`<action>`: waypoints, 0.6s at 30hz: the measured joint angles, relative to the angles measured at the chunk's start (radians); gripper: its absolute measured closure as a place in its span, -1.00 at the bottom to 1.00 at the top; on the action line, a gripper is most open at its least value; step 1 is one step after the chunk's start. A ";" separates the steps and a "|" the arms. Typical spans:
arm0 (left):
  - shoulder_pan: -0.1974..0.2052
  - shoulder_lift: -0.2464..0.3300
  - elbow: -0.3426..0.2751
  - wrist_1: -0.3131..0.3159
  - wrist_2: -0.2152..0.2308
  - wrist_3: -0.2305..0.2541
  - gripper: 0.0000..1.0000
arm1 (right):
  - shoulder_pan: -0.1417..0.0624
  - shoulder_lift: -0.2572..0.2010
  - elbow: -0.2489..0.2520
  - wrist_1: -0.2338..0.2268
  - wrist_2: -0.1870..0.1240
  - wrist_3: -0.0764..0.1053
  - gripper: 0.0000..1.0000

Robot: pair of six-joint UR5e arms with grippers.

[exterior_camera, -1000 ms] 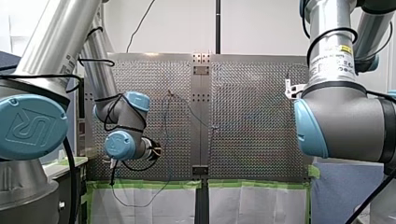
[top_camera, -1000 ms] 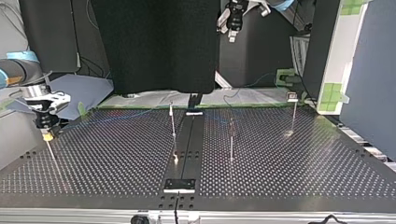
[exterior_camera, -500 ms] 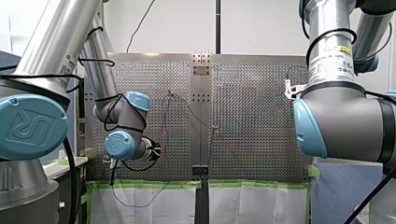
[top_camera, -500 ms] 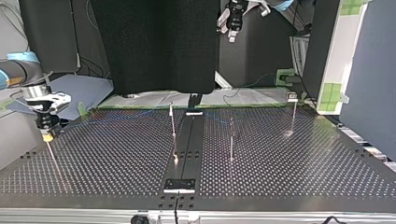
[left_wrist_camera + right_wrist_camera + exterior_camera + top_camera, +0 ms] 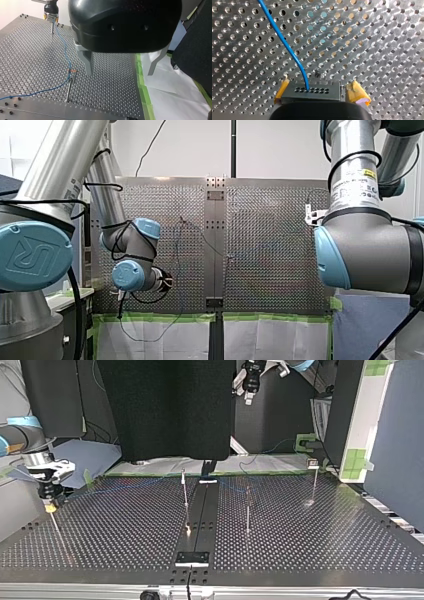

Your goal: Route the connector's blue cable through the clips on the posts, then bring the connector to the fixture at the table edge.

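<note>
In the right wrist view the grey connector [image 5: 310, 92] sits between the yellow pads [image 5: 358, 96] of my right gripper [image 5: 319, 93]. A gap shows beside one pad, so the jaws are open. The blue cable [image 5: 284, 42] runs from the connector out over the perforated table. The left wrist view shows my right gripper [image 5: 51, 15] far off above a short post [image 5: 52, 27]. From there the cable [image 5: 65, 50] leads through the clip on a nearer post [image 5: 69, 82]. My left gripper [image 5: 121, 71] hangs open and empty beyond the table's edge, and appears high up in the top view [image 5: 250, 382].
Thin posts stand on the plate in the top view: one near the centre rail [image 5: 185, 492], one beside it [image 5: 247, 510], and one at the right [image 5: 314, 482]. Green tape and white paper [image 5: 170, 85] border the table edge. My right gripper [image 5: 48, 492] is at the table's left edge.
Neither arm has visibly moved. The cable lies as before.
</note>
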 joint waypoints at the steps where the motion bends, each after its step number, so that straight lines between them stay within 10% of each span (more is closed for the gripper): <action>1: 0.000 0.000 0.000 0.000 0.000 0.000 -0.96 | 0.000 0.000 -0.001 0.004 0.001 0.000 -0.97; 18: 0.000 0.000 0.000 0.000 0.000 0.000 -0.96 | 0.000 0.005 -0.003 0.060 0.006 0.002 -0.97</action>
